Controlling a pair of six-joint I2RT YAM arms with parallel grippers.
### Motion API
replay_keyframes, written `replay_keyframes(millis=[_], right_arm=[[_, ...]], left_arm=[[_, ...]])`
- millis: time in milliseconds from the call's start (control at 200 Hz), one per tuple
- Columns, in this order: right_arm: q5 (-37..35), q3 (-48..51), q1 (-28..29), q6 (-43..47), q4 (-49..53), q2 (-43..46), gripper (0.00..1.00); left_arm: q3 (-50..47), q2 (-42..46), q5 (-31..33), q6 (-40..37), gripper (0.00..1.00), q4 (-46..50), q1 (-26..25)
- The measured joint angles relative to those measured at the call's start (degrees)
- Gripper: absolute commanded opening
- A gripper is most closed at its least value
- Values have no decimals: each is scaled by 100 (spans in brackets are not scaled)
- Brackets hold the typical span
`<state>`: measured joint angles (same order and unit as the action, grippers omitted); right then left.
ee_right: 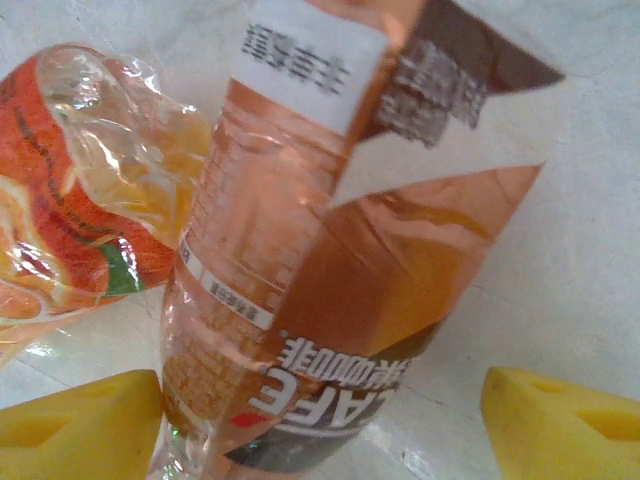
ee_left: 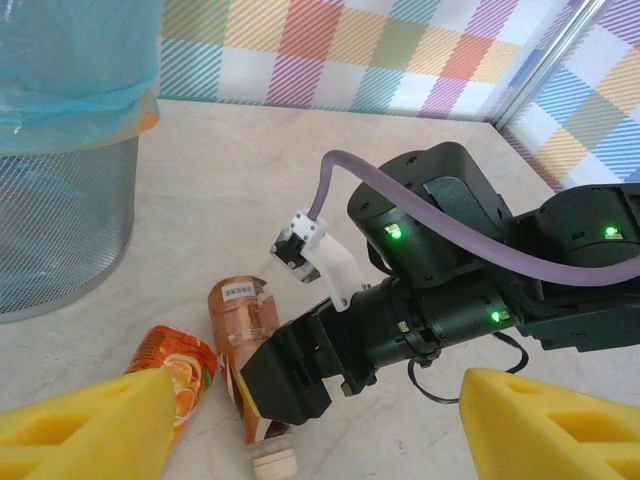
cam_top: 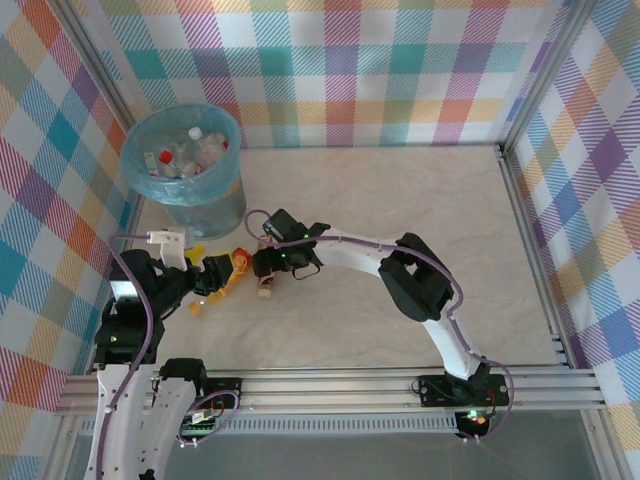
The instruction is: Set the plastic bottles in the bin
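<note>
Currently we have the right gripper (ee_right: 320,420) straddling the brown bottle (ee_right: 300,250) lying on the table (cam_top: 400,200), pads apart, nothing clamped. The left gripper (cam_top: 200,278) gapes empty nearby. Our worry: the orange bottle (ee_right: 80,200) lies against it, so closing could snag both or squirt it away from the bin (cam_top: 200,205).

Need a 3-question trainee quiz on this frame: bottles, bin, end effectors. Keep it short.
1. True or false: the bin already holds bottles.
2. How many loose bottles are visible on the table? A) none B) two C) five
3. Fill in: the right end effector sits with its fingers ____ (open/shut), one on either side of the brown-labelled bottle.
Key: 1 true; 2 B; 3 open.
</note>
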<state>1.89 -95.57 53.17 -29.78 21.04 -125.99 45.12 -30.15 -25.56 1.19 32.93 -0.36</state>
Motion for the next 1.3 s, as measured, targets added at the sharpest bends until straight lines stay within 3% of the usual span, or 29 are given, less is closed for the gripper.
replay_keyframes(millis=[365,720,910,1300], right_arm=[[160,197,-184,-157,-151,-2,80],[334,212,-225,-107,-173,-7,64],[468,343,-304,-107,-385,24,60],[671,1648,-452,68,-911,1034,58]], left_arm=[[0,-15,85,0,76,-9,0],[2,-149,254,4,81,-9,0],[92,-271,293,4,81,39,0],[1172,-1104,555,446,83,428,0]])
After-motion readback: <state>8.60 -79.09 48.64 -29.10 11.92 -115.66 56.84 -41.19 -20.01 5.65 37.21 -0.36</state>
